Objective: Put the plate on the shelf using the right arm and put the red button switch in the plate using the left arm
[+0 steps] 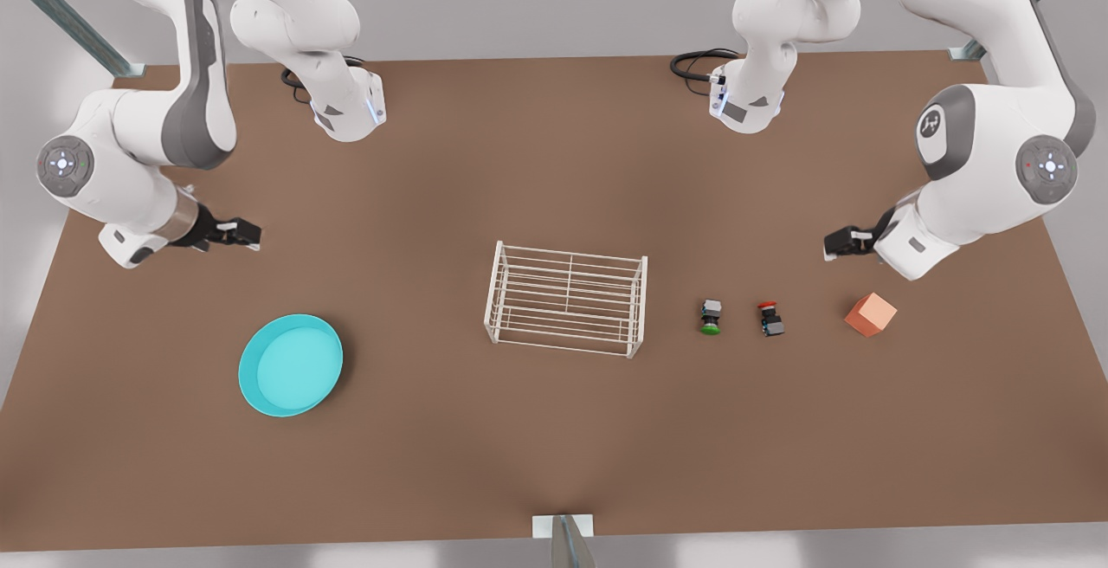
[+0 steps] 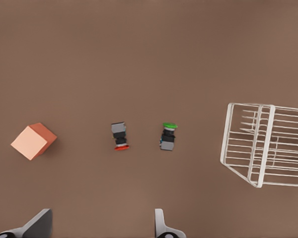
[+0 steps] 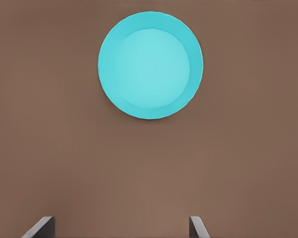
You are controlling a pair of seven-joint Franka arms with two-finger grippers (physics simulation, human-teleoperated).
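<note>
The turquoise plate lies flat and bare on the brown table at the front view's left; it sits ahead of my right gripper. That right gripper hovers open above the table, behind the plate. The white wire shelf stands mid-table with nothing on top. At the front view's right, the red button switch lies between a green one and a cube. My left gripper hangs open above and behind that row. Between the left gripper and the shelf lies the red button switch.
A green-capped switch lies between the red one and the shelf. A salmon-orange cube sits on the other side of the red switch. Both arm bases stand at the table's far edge. The brown table is bare along its near side.
</note>
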